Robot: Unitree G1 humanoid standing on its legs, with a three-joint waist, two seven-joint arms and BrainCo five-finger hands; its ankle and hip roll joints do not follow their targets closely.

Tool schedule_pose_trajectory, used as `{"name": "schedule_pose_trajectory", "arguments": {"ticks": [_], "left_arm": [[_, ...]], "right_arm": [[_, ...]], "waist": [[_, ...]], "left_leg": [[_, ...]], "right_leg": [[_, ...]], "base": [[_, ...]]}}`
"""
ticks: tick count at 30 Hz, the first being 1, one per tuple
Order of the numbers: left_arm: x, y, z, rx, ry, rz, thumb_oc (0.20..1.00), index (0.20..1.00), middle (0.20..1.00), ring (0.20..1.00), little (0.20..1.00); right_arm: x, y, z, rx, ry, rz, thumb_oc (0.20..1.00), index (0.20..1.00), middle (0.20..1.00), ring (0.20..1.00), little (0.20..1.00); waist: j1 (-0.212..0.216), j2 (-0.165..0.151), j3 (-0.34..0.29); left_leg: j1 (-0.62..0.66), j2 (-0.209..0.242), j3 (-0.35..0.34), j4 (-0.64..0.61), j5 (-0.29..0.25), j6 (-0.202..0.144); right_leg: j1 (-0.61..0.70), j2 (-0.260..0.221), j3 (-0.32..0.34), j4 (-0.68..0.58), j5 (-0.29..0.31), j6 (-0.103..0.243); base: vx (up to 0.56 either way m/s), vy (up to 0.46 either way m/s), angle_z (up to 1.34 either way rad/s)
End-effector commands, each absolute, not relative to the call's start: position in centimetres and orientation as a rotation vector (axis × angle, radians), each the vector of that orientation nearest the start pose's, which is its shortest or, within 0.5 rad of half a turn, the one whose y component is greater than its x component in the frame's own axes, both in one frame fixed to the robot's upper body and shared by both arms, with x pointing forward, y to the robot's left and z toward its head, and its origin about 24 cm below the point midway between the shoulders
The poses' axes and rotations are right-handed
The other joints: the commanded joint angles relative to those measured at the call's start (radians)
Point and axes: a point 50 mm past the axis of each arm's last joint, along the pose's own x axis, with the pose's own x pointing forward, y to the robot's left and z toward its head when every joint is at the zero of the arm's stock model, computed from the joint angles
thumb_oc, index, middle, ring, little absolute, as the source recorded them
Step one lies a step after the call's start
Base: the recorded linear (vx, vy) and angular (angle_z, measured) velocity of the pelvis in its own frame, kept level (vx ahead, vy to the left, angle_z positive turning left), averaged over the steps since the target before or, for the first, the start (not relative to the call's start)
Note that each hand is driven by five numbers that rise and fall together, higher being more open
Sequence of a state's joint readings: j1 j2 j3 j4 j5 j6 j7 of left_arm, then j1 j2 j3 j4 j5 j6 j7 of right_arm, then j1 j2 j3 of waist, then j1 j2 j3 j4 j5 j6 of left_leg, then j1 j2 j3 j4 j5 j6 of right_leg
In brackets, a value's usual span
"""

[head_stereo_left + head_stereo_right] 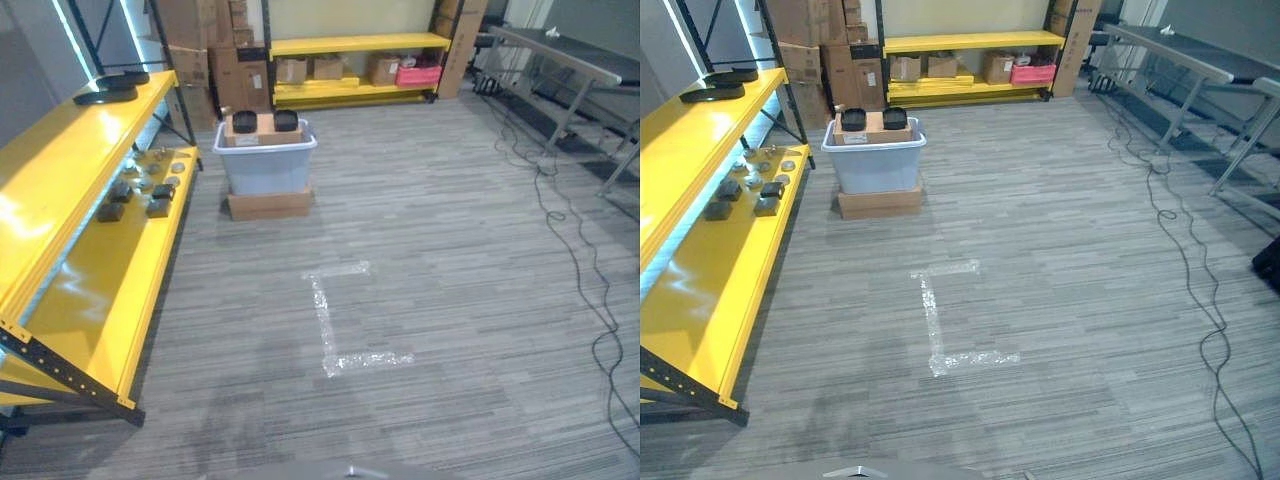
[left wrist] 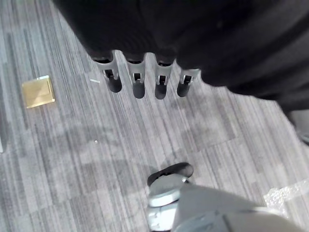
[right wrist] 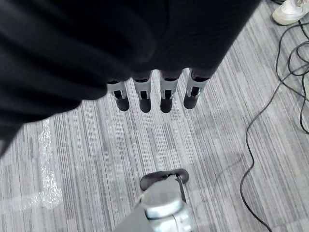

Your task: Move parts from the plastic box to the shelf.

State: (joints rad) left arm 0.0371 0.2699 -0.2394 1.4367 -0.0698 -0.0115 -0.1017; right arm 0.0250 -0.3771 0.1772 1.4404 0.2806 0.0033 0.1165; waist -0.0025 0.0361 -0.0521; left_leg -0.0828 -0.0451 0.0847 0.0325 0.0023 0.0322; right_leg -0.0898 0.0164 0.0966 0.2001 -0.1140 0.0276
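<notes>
A grey plastic box (image 1: 266, 160) stands on a flat cardboard box on the carpet, far ahead and left of centre. Two black round parts (image 1: 246, 121) rest on cardboard at its top. The yellow shelf (image 1: 95, 250) runs along the left side, with several small dark and silver parts (image 1: 150, 190) lying on its lower level. My left hand (image 2: 140, 82) hangs over bare carpet, fingers straight and holding nothing. Over the carpet too, my right hand (image 3: 154, 96) is open and empty.
Two black flat parts (image 1: 110, 88) lie on the shelf's top level. A second yellow rack (image 1: 355, 65) with cardboard boxes and a pink bin stands at the back wall. Tape marks (image 1: 340, 320) cross the carpet. Black cables (image 1: 570, 250) trail on the right beside metal tables.
</notes>
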Motion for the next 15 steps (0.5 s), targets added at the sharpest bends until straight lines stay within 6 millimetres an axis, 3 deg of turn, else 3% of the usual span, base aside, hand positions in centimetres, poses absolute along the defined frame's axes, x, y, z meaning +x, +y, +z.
{"name": "schedule_pose_trajectory", "arguments": {"ticks": [1, 9, 15], "left_arm": [[6.4, 26.0, -16.1, 0.265, 1.395, 0.001, 1.0, 1.0, 1.0, 1.0, 1.0], [6.2, 26.1, -16.1, 0.184, 1.384, 0.081, 1.0, 1.0, 1.0, 1.0, 1.0], [7.2, 25.8, -16.0, 0.187, 1.331, 0.088, 1.0, 1.0, 1.0, 1.0, 1.0]], "right_arm": [[5.2, -29.8, -14.9, -0.096, 1.38, -0.268, 1.0, 1.0, 1.0, 1.0, 1.0], [4.7, -29.6, -15.1, -0.078, 1.394, -0.29, 1.0, 1.0, 1.0, 1.0, 1.0], [4.3, -28.7, -15.5, -0.091, 1.408, -0.262, 1.0, 1.0, 1.0, 1.0, 1.0]], "waist": [[-0.012, -0.008, 0.027], [-0.011, -0.007, 0.022], [-0.002, -0.01, 0.018]], "left_leg": [[0.168, 0.126, -0.05, -0.008, -0.132, -0.087], [0.169, 0.122, -0.053, -0.019, -0.127, -0.086], [0.167, 0.118, -0.06, -0.024, -0.127, -0.085]], "right_leg": [[0.119, -0.066, 0.081, -0.151, -0.044, 0.125], [0.118, -0.067, 0.083, -0.155, -0.037, 0.127], [0.119, -0.073, 0.078, -0.16, -0.032, 0.128]], "base": [[0.0, 0.0, 0.0], [-0.01, -0.002, 0.0], [-0.01, 0.0, 0.07]]}}
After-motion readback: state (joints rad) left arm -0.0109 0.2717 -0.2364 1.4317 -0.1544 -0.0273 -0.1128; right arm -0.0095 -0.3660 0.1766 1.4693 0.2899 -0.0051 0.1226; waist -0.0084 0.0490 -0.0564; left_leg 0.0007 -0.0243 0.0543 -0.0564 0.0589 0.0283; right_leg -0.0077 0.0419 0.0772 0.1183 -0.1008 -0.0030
